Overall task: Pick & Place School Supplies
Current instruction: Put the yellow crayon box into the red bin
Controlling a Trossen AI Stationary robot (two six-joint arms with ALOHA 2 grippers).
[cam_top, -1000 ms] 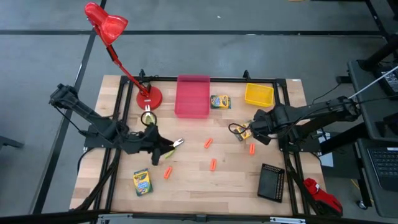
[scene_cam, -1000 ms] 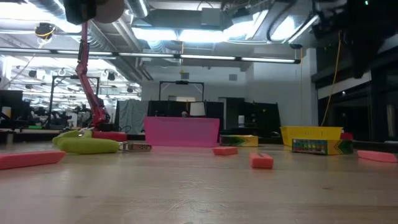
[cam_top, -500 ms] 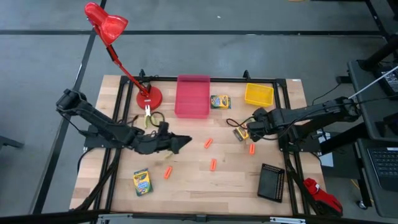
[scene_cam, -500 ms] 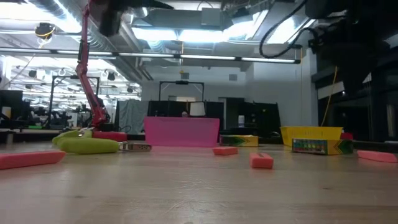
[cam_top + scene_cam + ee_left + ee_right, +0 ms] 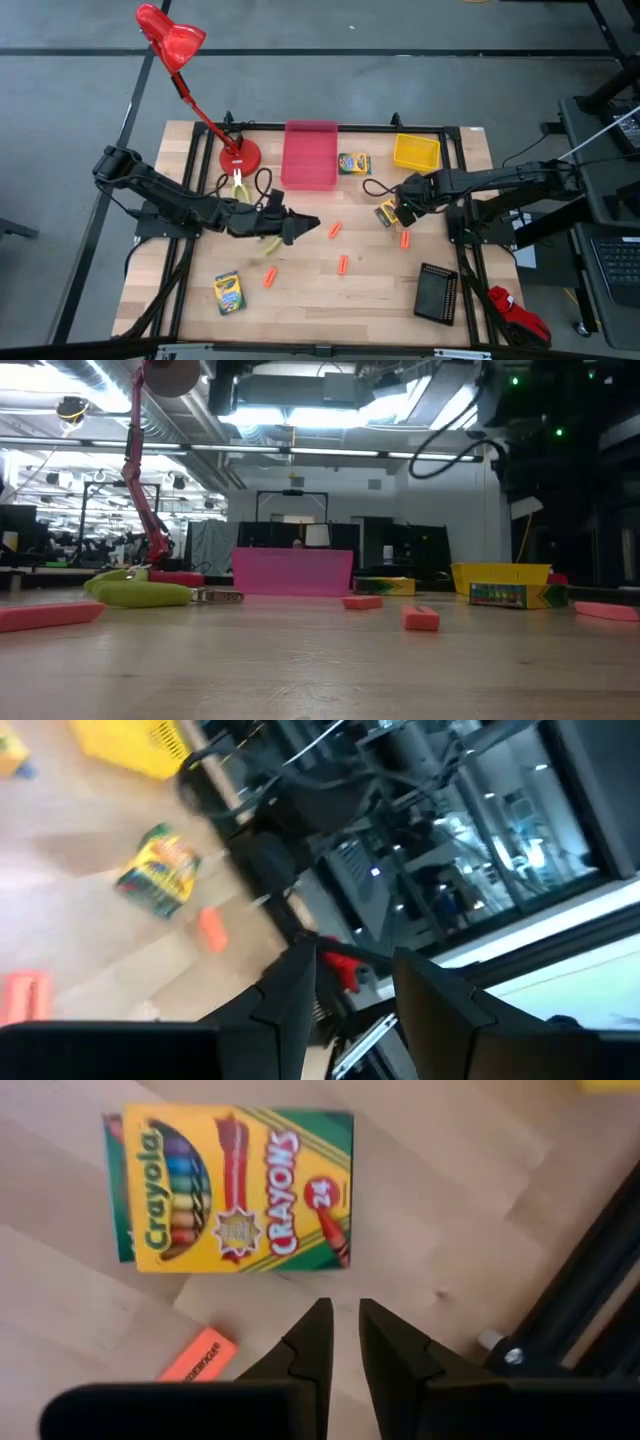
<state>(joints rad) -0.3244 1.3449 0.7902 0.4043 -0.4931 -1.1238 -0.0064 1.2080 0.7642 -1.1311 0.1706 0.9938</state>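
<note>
Pliers left lying at nine o'clock; left gripper swung centreward, open, empty. Right gripper nearly shut, empty, above crayon box.

We see three yellow-and-green crayon boxes lying flat, well apart: front left, beside the pink bin, and right of centre. Four orange stubs lie scattered mid-table. The pliers, seemingly lime-handled, lie by the lamp base.

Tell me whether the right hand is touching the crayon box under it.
Apart. The right wrist view shows bare wood between the right hand and the crayon box; its fingertips end short of the box's edge.
</note>
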